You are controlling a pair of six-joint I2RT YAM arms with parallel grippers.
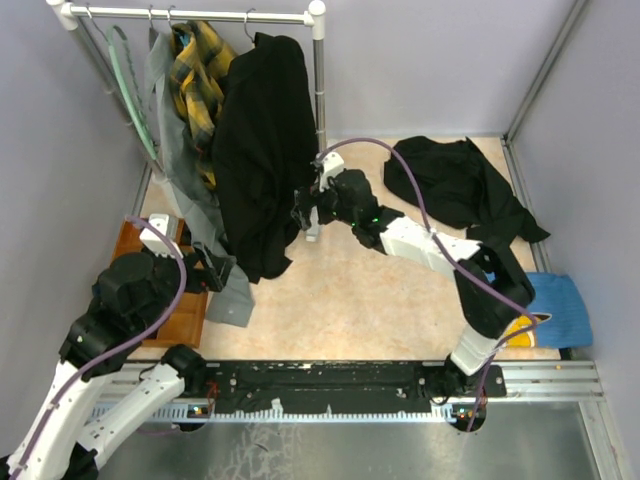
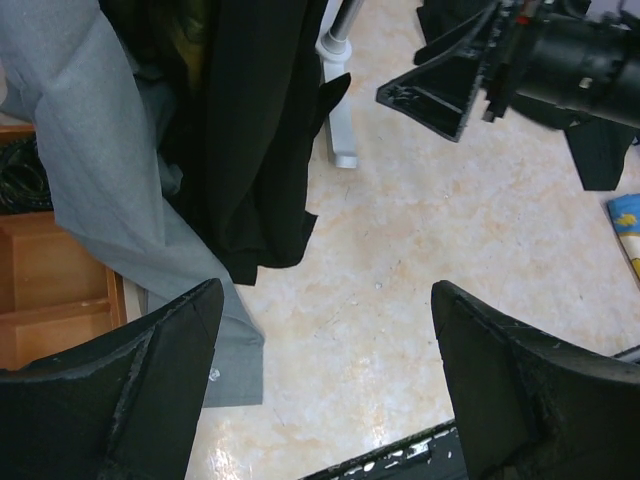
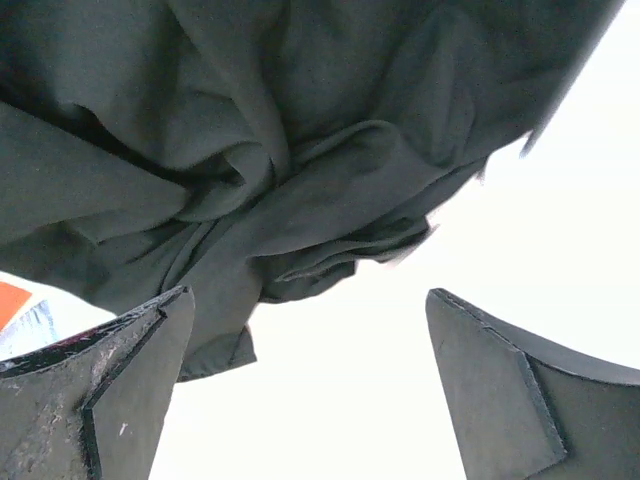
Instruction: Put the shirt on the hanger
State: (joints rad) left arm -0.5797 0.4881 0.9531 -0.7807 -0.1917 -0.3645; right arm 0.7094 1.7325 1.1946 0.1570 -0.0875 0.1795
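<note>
The black shirt point(image 1: 260, 150) hangs from the rail of the clothes rack point(image 1: 200, 14), draping down to just above the floor. The hanger is hidden under it; only a thin metal hook point(image 1: 249, 17) shows over the rail above the collar. My right gripper point(image 1: 303, 212) stands open beside the shirt's lower right edge. In the right wrist view, folds of the shirt point(image 3: 280, 150) hang just beyond the right gripper point(image 3: 310, 380), with nothing between the fingers. The left gripper point(image 2: 325, 370) is open and empty, low on the left, facing the shirt's hem point(image 2: 260, 130).
On the same rail hang a grey garment point(image 1: 185, 190), a yellow-and-black plaid shirt point(image 1: 198, 75) and a pale green hanger point(image 1: 130, 90). Another black garment point(image 1: 460, 185) lies on the floor at the right. A wooden tray point(image 1: 180, 300) sits at the left, a blue item point(image 1: 560, 305) at the right.
</note>
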